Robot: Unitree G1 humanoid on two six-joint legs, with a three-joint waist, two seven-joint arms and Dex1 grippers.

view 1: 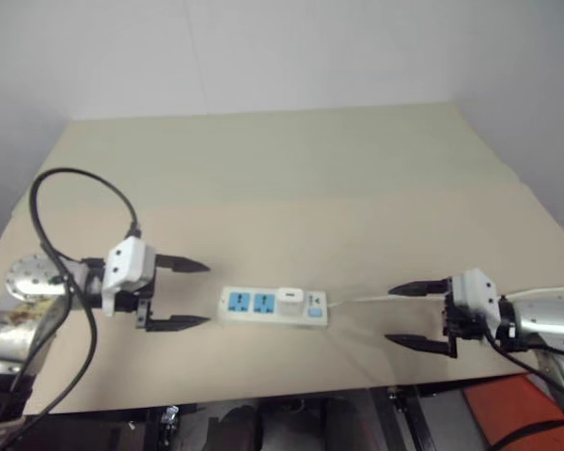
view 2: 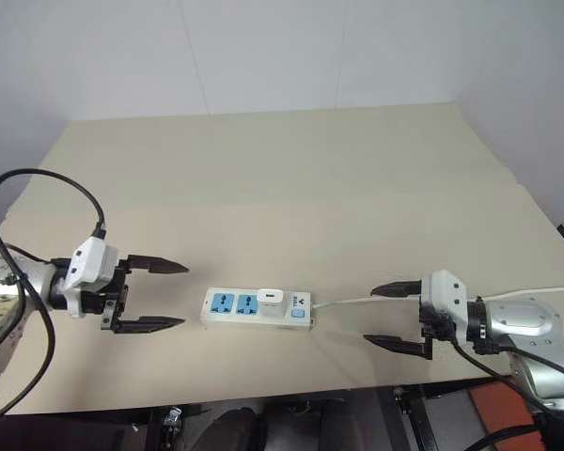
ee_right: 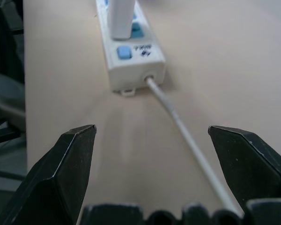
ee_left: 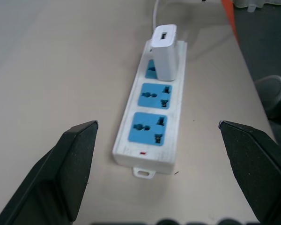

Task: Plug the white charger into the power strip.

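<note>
**Charger seated in strip, both grippers standing off empty**

The power strip (view 1: 272, 306) is lying flat on the beige table (view 1: 301, 178), close to the table's near edge, its long axis running across between the two arms. The white charger (view 1: 289, 300) is standing upright in the strip's third blue socket, the one nearest the small blue switch (ee_right: 124, 52) and the cord end. The other two blue sockets on the strip are sitting bare, toward the left arm's side.

The thin white cord (ee_right: 187, 136) is leaving the switch end of the strip and trailing along the tabletop toward the right arm, passing between that gripper's fingers in the right wrist view.

The left gripper (view 1: 177, 294) is hovering off the strip's free end, near it but not touching, pointing along the strip. Its two black fingers (ee_left: 70, 164) are standing wide apart with nothing between them but the table and the strip farther on.

The right gripper (view 1: 417, 315) is hovering off the strip's cord end, farther from the strip than the left one, pointing back toward it. Its fingers (ee_right: 68, 164) are likewise spread wide and holding nothing; whether the cord is touching them cannot be told.

A black cable (view 1: 70, 188) is looping above the table from the left wrist, well away from the strip.
</note>
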